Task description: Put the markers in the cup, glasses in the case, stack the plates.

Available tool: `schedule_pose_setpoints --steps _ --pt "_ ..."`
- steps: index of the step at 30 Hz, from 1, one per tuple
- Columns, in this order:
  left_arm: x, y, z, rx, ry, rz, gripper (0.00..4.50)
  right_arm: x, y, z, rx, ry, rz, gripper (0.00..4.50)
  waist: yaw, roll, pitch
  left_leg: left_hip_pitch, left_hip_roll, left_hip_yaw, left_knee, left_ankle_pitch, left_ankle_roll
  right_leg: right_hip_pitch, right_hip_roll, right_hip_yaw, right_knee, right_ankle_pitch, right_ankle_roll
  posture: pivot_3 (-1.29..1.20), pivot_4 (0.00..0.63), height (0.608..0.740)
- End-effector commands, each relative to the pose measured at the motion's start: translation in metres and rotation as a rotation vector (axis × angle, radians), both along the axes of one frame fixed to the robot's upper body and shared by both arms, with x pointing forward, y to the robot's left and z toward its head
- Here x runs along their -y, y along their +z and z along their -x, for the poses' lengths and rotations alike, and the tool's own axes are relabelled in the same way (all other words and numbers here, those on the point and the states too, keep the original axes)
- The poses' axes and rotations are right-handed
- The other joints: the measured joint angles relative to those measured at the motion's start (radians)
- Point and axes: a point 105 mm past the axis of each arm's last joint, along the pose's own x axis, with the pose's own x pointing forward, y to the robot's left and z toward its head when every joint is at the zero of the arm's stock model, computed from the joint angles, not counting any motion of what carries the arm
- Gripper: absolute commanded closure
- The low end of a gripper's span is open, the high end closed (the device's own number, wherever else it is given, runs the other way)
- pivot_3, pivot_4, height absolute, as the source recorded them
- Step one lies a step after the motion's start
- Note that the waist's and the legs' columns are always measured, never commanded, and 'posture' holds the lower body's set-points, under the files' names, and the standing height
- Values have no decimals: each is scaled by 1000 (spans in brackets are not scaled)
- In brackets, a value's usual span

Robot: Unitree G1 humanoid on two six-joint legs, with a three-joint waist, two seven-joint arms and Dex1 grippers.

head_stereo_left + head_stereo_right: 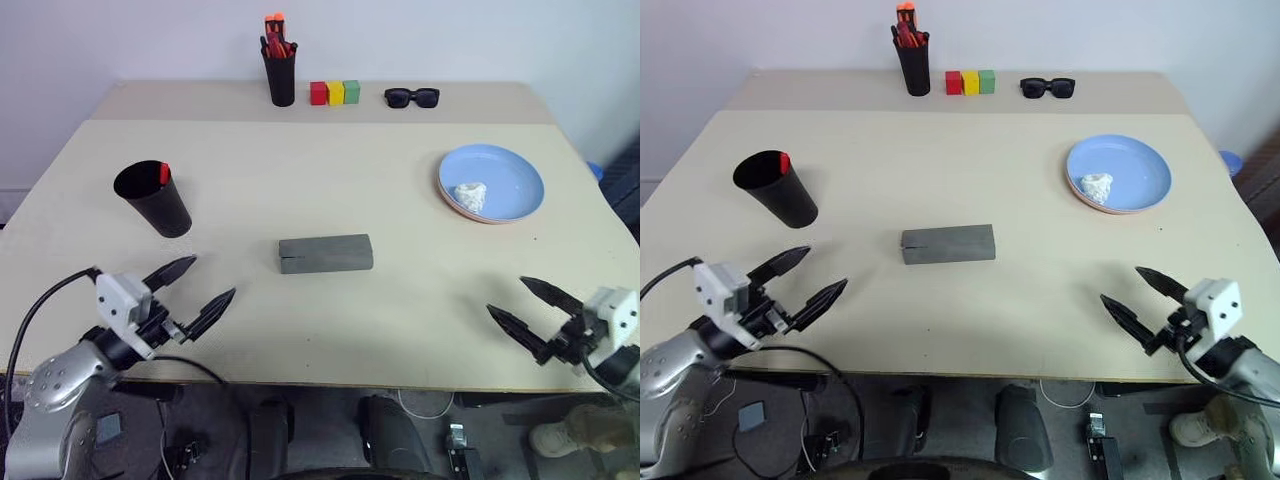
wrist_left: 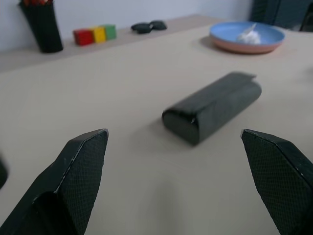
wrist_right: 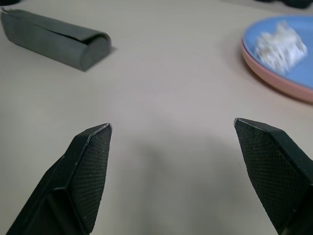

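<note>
Head view: the closed case (image 1: 325, 253) lies mid-table, long axis running left to right, between and beyond the left gripper (image 1: 196, 290) and right gripper (image 1: 531, 308), both wide open and empty at the near edge. The cup (image 1: 155, 200) stands beyond the left gripper. Left wrist: case ahead, slanting away toward the stacked plates (image 2: 247, 38). Right wrist: case and plates both ahead, well apart

One table (image 1: 400, 330). One black cup (image 1: 153, 198) with one red-tipped marker (image 1: 164, 173) showing inside. One closed grey case (image 1: 325, 253). Two stacked plates: blue (image 1: 515, 180) on pink (image 1: 470, 214), with one white crumpled lump (image 1: 470, 195). One marker holder (image 1: 280, 70). Three blocks: red (image 1: 318, 93), yellow (image 1: 335, 93), green (image 1: 351, 91). One pair of sunglasses (image 1: 411, 97).
</note>
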Motion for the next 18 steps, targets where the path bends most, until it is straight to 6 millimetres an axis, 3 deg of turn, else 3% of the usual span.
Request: schedule_pose_setpoints --steps 1,12,18 --pt "1 6 3 46 -1 -3 0 18 3 8 21 -46 15 441 0 0 0 0 -1 0 0 0 0 0 -1 0 -1 0 0 0 150 740" --pt "7 -7 3 6 14 -5 0 35 7 15 15 -106 27 441 -3 2 -1 0 0 2 -2 -1 1 1 -2 0 -6 1 -1 0 150 740" --pt "13 -6 1 8 1 21 0 23 8 15 19 -89 24 441 -2 2 -2 0 -1 2 -3 -1 1 1 -2 0 -7 1 -1 0 150 740"
